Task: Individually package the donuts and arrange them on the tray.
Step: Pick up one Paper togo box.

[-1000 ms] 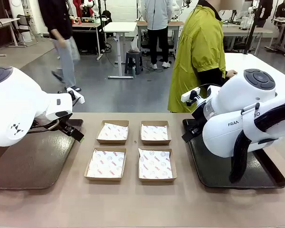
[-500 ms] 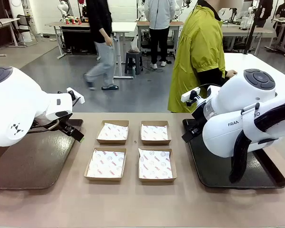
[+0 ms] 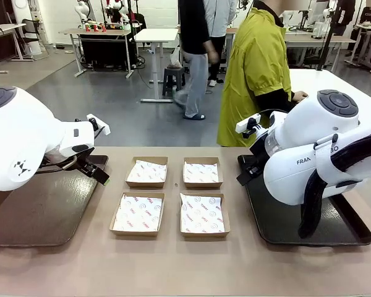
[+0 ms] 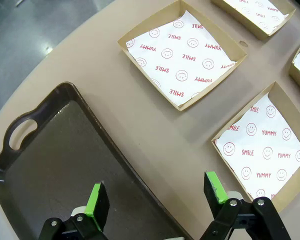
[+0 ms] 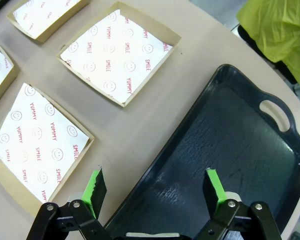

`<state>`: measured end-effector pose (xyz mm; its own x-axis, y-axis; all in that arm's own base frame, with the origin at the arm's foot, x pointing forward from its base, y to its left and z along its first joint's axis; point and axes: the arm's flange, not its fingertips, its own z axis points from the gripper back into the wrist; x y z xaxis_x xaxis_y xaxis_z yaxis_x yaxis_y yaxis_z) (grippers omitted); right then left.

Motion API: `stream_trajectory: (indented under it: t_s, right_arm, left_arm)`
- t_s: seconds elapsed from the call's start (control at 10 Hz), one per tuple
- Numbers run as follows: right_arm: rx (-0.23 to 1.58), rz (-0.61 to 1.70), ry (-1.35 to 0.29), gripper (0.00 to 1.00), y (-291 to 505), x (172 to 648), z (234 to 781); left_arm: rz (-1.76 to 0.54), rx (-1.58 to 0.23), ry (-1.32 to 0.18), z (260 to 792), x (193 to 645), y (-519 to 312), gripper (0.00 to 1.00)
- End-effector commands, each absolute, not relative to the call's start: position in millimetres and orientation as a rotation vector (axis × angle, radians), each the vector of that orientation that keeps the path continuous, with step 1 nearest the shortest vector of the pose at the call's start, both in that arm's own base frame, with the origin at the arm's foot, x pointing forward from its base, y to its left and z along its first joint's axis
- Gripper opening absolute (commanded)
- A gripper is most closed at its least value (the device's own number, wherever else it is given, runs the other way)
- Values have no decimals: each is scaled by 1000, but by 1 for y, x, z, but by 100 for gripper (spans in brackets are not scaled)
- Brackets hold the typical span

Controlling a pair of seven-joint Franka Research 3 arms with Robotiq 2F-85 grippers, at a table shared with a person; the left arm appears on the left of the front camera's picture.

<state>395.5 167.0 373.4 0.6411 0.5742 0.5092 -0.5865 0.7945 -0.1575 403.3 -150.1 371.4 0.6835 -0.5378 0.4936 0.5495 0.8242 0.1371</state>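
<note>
The donuts are out of view. A dark brown tray lies at the table's left and a black tray at its right, both bare. My left gripper hangs open over the inner edge of the brown tray, nothing between its green pads. My right gripper is open too, above the inner edge of the black tray. Between the trays sit four shallow cardboard boxes lined with printed paper, all without contents: far left, far right, near left, near right.
A person in a yellow-green jacket stands at the far side, turned away, one hand on a white table beside them. Both white arms bulk over the outer parts of the trays. Bare tabletop runs along the front edge.
Neither arm nor any box has moved. A passer-by in the background has walked from left to right behind the table.
</note>
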Motion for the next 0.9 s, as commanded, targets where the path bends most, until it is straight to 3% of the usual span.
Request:
stream_trajectory:
  t_s: [0.0,0.4,0.6,0.8]
  right_arm:
    - [23,662,-572,100,167,396,373]
    - [-25,622,-437,100,126,299,414]
    - [-67,620,-394,100,113,258,426]
    - [-60,591,-379,100,100,247,425]
  left_arm:
    - [-609,-23,-546,371,403,-150,100]
    - [-686,-35,-471,414,297,-103,100]
    - [-704,-59,-418,422,271,-90,100]
    - [-693,-72,-376,421,255,-88,100]
